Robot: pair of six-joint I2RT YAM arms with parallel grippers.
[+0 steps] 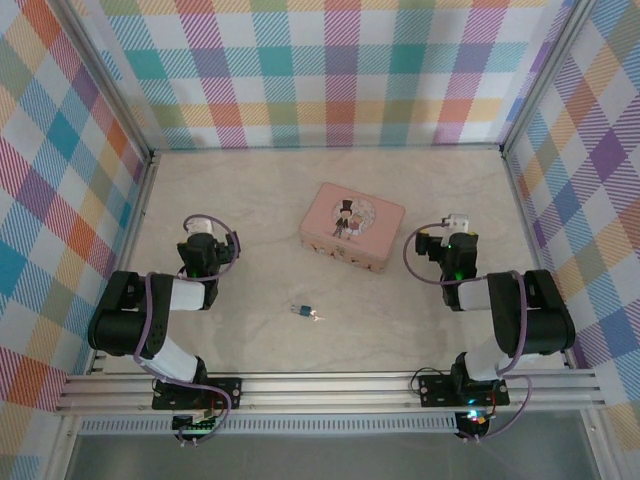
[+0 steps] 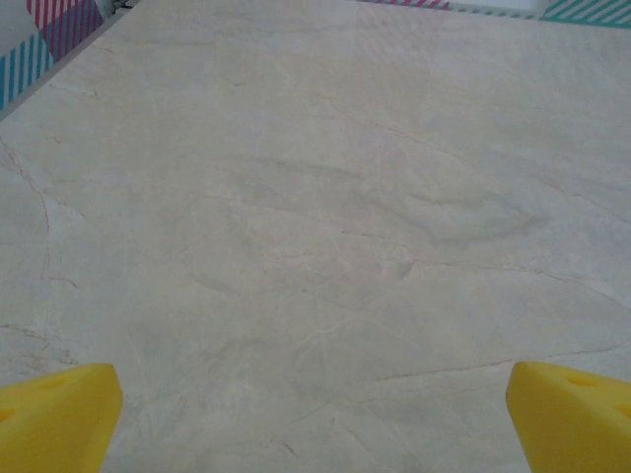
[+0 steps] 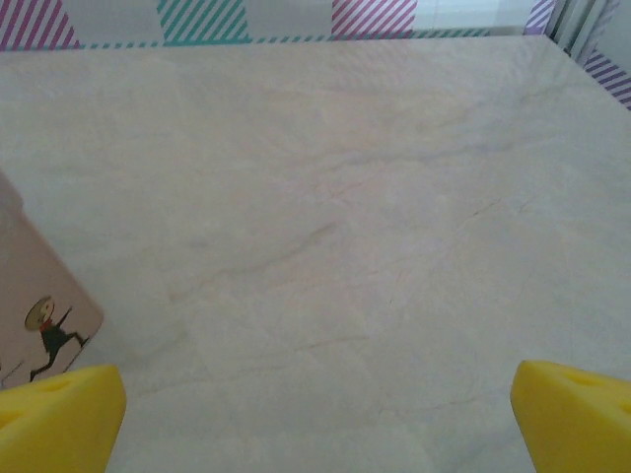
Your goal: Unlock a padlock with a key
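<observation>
Left hand and right hand fully open and empty; padlock and key on the tabletop.
Your two hands hover apart over bare marble, gripping nothing. The padlock lies near the middle, toward the near edge, with the key just beside it on the right. The pink tin stands farther back, left of your right hand.
</observation>
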